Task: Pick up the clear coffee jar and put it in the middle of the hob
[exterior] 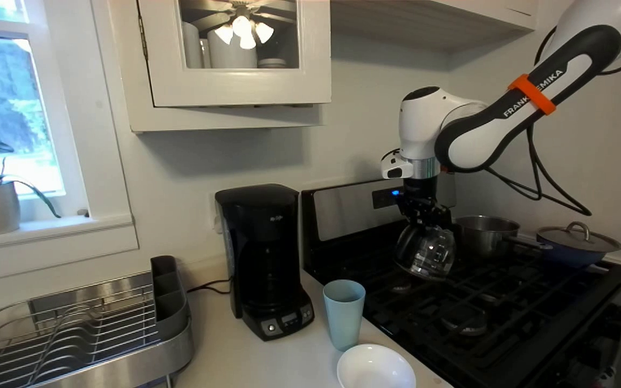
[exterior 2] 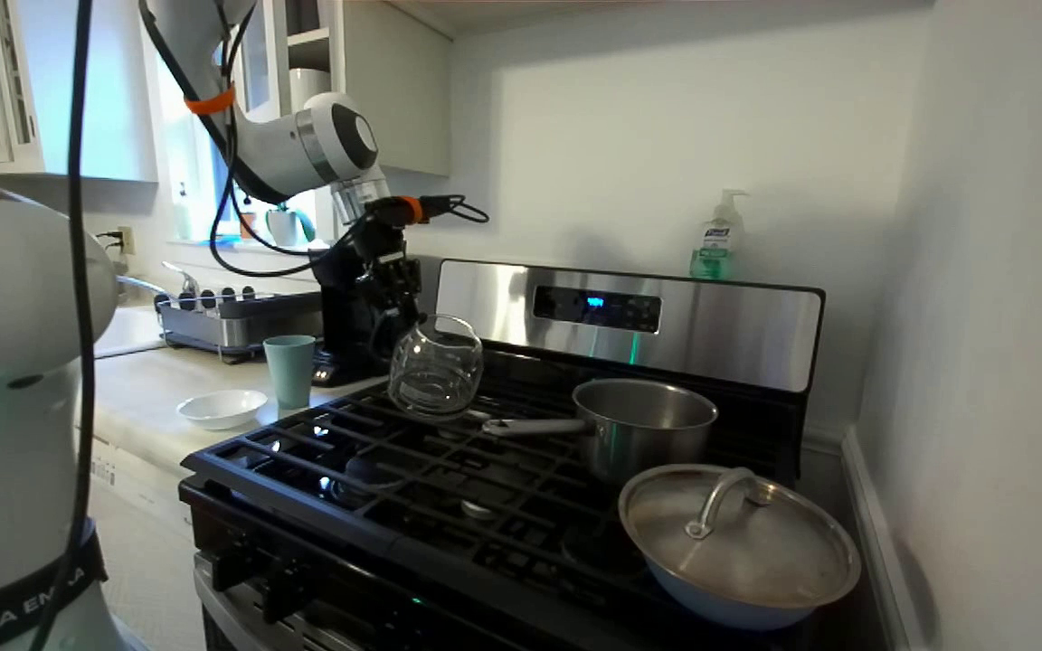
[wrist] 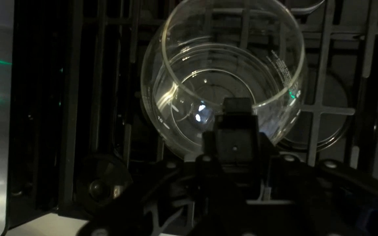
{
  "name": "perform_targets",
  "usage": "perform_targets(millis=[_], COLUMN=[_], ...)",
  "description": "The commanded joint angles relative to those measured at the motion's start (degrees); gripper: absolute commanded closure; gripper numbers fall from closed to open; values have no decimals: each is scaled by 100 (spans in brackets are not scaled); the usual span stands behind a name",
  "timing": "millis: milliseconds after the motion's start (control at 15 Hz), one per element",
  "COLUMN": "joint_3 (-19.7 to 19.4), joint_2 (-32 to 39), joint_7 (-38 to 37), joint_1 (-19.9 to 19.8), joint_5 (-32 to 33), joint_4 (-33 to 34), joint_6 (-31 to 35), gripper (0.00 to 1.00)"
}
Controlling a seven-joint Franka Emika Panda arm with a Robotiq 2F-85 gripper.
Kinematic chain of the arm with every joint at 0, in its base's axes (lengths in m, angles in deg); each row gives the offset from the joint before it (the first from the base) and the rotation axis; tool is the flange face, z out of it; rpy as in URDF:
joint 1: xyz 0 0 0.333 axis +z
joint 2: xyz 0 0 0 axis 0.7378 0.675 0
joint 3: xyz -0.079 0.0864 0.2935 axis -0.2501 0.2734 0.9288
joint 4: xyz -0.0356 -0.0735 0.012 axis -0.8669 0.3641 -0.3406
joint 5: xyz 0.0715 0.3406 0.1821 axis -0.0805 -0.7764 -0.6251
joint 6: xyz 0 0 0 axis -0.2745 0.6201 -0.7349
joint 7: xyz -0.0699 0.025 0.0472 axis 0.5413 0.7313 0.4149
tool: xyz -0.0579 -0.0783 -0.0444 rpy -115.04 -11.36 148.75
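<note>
The clear coffee jar (exterior: 430,256) hangs from my gripper (exterior: 425,214) above the hob (exterior: 499,328), slightly tilted. It also shows in an exterior view (exterior 2: 435,371), over the rear part of the hob (exterior 2: 385,535) on the coffee-maker side, a little above the grates. In the wrist view I look down into the open mouth of the jar (wrist: 215,75), with the grates (wrist: 320,85) showing through and around it. My gripper (wrist: 236,144) is shut at the jar's near side, where the dark handle is; the fingers hide most of the handle. The gripper also shows in an exterior view (exterior 2: 394,312).
A steel saucepan (exterior 2: 646,429) and a lidded blue pan (exterior 2: 738,551) stand on the hob; the saucepan's handle points toward the jar. On the counter are the black coffee maker (exterior: 267,258), a light blue cup (exterior: 344,312) and a white bowl (exterior: 376,369). The control panel (exterior 2: 747,334) rises behind.
</note>
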Motion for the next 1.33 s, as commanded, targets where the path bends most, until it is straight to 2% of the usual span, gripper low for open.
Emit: perform_targets(millis=[0, 600, 1000, 1267], joint_3=[32, 48, 64, 38], joint_2=[-182, -217, -110, -16], joint_7=[-530, -1412, -1891, -2164], joint_1=[-28, 19, 42, 40], joint_5=[504, 1118, 1087, 1103], joint_4=[80, 225, 291, 303], joint_6=[-617, -2164, -3272, -3720], gripper=[92, 92, 92, 92])
